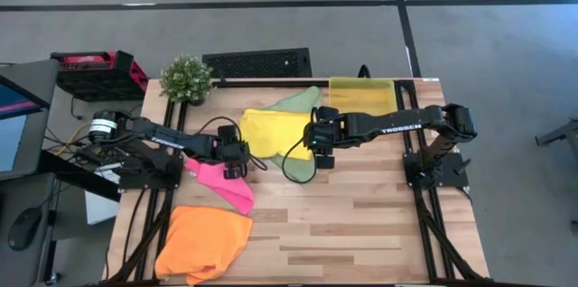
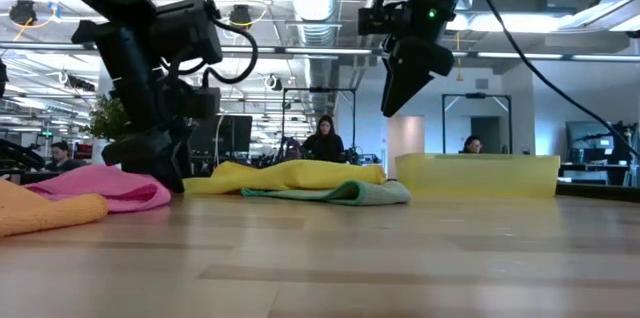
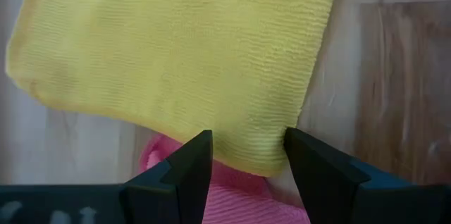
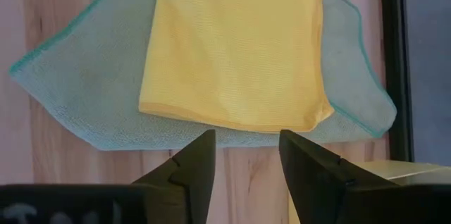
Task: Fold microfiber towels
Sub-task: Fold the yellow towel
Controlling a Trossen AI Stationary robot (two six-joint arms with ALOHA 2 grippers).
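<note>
Both hands, left (image 1: 237,162) and right (image 1: 322,147), hover fingers apart over the folded yellow towel (image 1: 275,131).

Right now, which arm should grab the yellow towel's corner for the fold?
Probably left: the left claw is open at the yellow towel's corner, beside the pink towel. The right claw hangs open, raised above it.

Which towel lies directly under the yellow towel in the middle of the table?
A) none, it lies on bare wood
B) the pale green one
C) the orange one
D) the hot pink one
B: in the right wrist view the yellow towel lies on the pale green towel, whose edges stick out on both sides.
</note>
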